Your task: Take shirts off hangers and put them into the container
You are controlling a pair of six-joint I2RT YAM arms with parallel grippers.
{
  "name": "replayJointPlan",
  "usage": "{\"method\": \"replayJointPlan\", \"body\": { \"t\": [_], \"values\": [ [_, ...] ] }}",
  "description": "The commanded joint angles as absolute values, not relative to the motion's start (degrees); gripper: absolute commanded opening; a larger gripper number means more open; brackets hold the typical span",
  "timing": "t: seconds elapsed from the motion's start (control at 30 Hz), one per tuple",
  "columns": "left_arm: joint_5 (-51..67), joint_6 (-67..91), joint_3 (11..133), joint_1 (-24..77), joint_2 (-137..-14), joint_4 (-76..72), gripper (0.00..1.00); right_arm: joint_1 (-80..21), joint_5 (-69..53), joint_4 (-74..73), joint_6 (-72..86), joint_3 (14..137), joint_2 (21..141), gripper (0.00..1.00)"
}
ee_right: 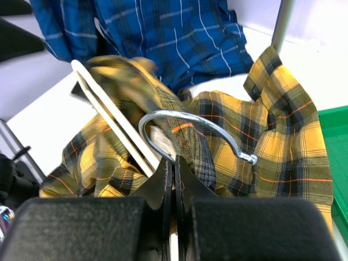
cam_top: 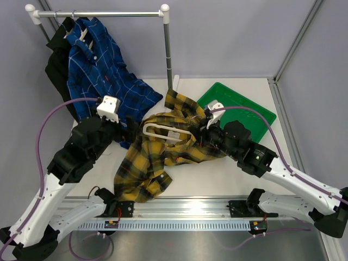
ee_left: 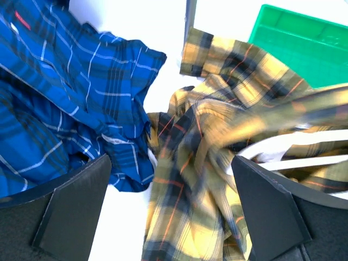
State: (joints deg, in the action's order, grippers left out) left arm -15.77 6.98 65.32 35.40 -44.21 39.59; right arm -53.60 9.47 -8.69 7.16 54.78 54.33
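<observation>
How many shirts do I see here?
3. The yellow plaid shirt is on a hanger held by the right gripper; the blue shirt hangs on the rail; the black shirt hangs behind it, partly hidden.

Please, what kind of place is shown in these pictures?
Probably a robot test cell, not a home: grey panel walls, two arms bolted to a metal rail, a small clothes rack on a white table.

Flannel shirt [cam_top: 147,163]: yellow-and-dark-grey plaid; blue shirt [cam_top: 103,70]: thin pale check lines; black shirt [cam_top: 57,65]: plain; hanger [ee_right: 111,117]: white; container [cam_top: 239,103]: bright green.
</observation>
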Motion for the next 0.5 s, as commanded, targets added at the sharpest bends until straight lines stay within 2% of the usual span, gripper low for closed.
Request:
{"method": "replayJointPlan", "body": {
  "t": [0.0, 0.33, 0.47],
  "values": [
    [-9.25, 3.34, 67.94, 35.6, -42.9, 40.6, 0.99, -53.61, 10.29, -5.01, 5.19, 55.02, 55.1, 0.0],
    [11.48, -2.36, 68.46, 35.6, -43.59, 40.34, 0.99, -53.53, 3.44, -5.79, 3.25, 57.74, 56.42, 0.0],
    [19.14, -8.42, 71.71, 35.6, -48.06, 43.32, 0.99, -53.61, 0.27, -7.03, 1.67, 58.97, 56.78, 0.0]
  ]
}}
